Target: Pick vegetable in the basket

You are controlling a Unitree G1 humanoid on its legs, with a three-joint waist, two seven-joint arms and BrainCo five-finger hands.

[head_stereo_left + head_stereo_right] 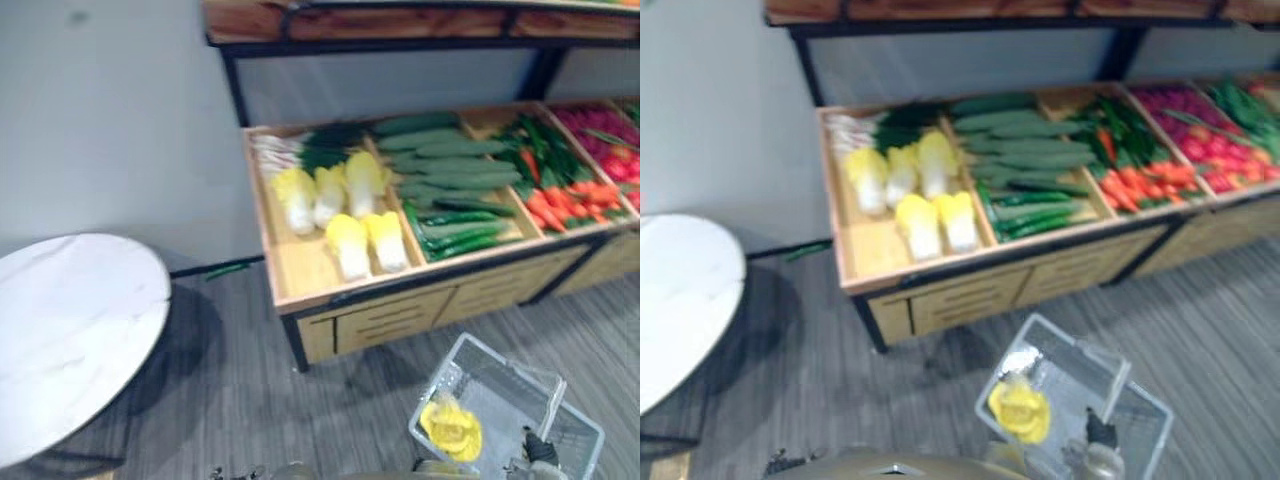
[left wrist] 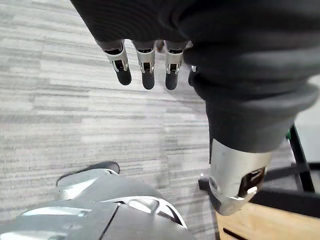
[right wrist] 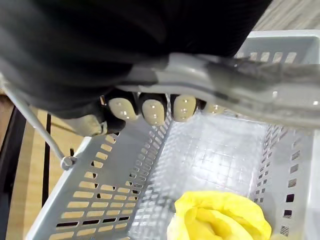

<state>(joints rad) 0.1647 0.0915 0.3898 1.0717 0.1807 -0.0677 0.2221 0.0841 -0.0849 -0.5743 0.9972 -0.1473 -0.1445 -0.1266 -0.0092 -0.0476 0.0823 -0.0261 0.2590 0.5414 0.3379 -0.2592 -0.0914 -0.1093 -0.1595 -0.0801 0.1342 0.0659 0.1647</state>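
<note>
1. We log a tan wooden produce stand (image 1: 400,315) on the grey plank-pattern floor (image 1: 230,400), split into compts. Left-most compt.: pale yellow-white cabbages (image 1: 340,205). Next: long dark green cucumbers (image 1: 450,165). Next: orange carrots (image 1: 570,200) w/ green veg.
2. Round white marble-look desk (image 1: 70,330): well apart from the stand, to its left.
3. Grey perforated plastic basket (image 1: 500,385): in front of the stand, on our near side.
4. Task item: we find one crumpled yellow leafy vegetable (image 1: 452,428) inside the basket, toward its near left end.
5. Right robot hand (image 3: 152,111): fingers clenched round the basket's grey bar handle (image 3: 240,80).
6. Left robot hand (image 2: 145,65): released, fingers straight, nothing held, above the floor.
</note>
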